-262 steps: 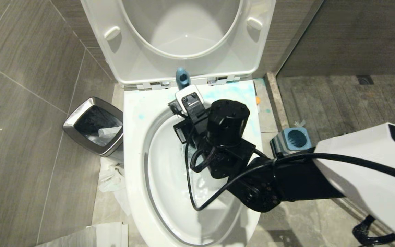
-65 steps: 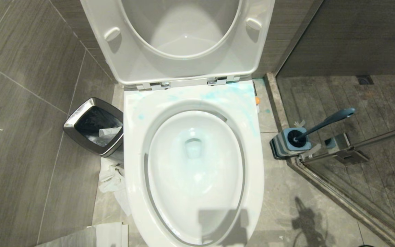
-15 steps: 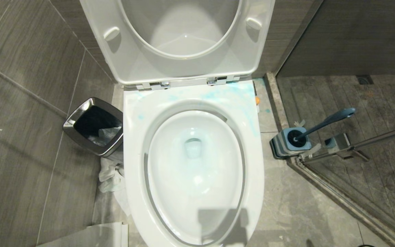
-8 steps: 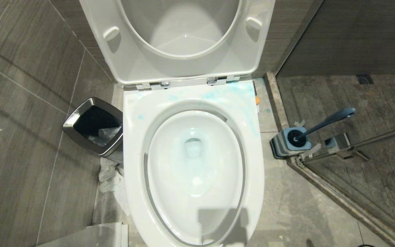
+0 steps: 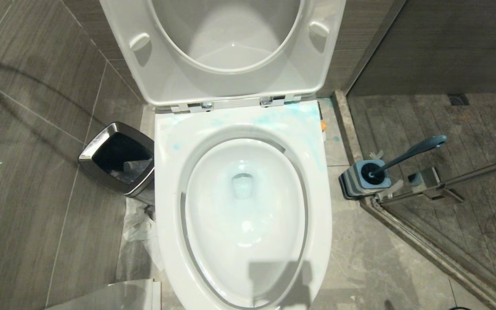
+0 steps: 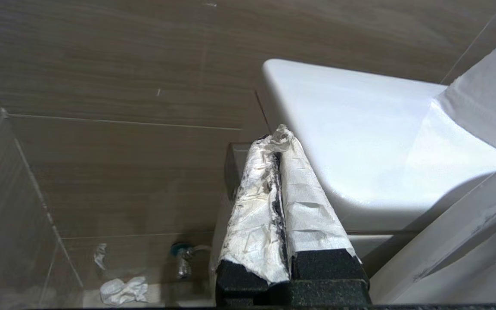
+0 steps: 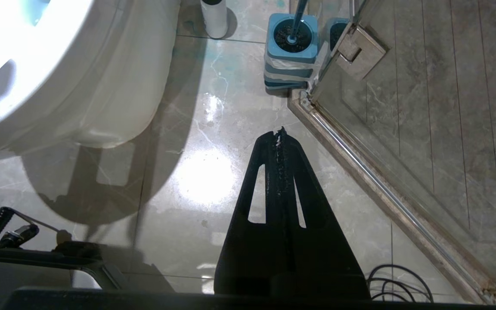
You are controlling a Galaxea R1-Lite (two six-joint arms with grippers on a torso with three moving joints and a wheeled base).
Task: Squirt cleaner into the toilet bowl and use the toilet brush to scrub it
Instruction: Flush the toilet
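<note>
The toilet bowl fills the middle of the head view, seat and lid raised, with blue smears on its rim and pale blue water in the basin. The toilet brush stands in its blue-topped holder on the floor to the right; the brush also shows from the right wrist. The cleaner, a white bottle with its label hidden, stands between the toilet and the holder. My right gripper hangs shut and empty over the floor. My left gripper, its fingers wrapped in white, is shut and empty beside the toilet's white body, facing the wall.
A chrome-rimmed waste bin stands left of the toilet with crumpled paper on the floor beside it. A glass shower door with its metal hinge runs along the right. A water valve sticks out of the wall low down.
The right arm that held the brush in the bowl has left the head view, and the brush stands in its holder. Over the last second only an arm's shadow has shifted on the left wall.
</note>
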